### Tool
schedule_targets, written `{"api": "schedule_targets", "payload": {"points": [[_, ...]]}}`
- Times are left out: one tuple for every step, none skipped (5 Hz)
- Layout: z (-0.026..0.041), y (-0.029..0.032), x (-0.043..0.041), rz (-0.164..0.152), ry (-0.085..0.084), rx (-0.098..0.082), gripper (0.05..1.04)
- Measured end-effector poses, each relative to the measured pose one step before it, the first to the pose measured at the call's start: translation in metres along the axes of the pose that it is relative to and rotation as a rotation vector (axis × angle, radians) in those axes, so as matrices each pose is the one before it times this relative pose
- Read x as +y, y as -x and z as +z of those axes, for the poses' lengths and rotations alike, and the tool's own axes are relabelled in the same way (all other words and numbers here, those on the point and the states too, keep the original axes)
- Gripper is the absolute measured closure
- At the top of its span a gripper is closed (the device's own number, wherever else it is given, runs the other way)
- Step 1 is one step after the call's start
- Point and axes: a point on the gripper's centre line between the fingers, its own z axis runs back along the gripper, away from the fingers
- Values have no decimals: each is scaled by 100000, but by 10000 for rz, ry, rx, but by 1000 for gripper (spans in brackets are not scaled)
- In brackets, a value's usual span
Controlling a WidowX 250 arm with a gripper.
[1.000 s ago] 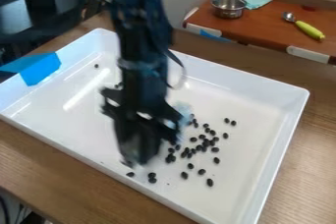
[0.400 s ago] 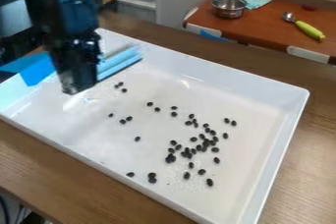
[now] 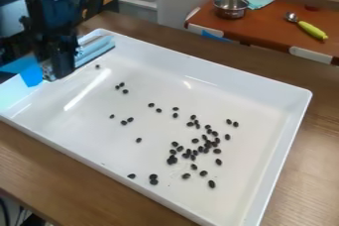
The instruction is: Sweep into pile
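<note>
"What is showing furthest left?"

"Blue tape [image 3: 29, 71] is sticking to the white tray [image 3: 232, 82], just left of the gripper [image 3: 58, 73]. The gripper itself is hanging at the tray's left end, pointing down."

"Is it gripping anything?"

"I can't tell whether it is open or closed. A pale blue plate [image 3: 96, 51] is part of the gripper, on its right, but I can't make out the grip."

"And the beans?"

"One single bean [image 3: 97, 66] is lying near the gripper, to its right. Three more [image 3: 125, 91] are grouping a little further right. Beyond them, dark beans [image 3: 138, 140] are lying loosely scattered, some of them closer to the camera than the gripper is. Well apart from it, to the right and nearer the camera, a dense cluster [image 3: 206, 145] is sitting, with strays lying around it."

"Anything past the tray?"

"Far to the gripper's right, behind the tray, a metal pot [image 3: 231, 8] is standing on a reddish-brown surface [image 3: 268, 28]. A teal cloth [image 3: 257, 2] is lying beside the pot, and a spoon with a green handle [image 3: 311, 29] is resting further right."
</note>
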Motion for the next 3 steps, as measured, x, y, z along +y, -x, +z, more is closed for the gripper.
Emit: {"api": "schedule_targets", "payload": {"points": [[-698, -724, 1932, 398, -958, -339, 704], [-1156, -137, 749, 347, -390, 140, 704], [-581, -375, 524, 220, -492, -36, 704]]}}
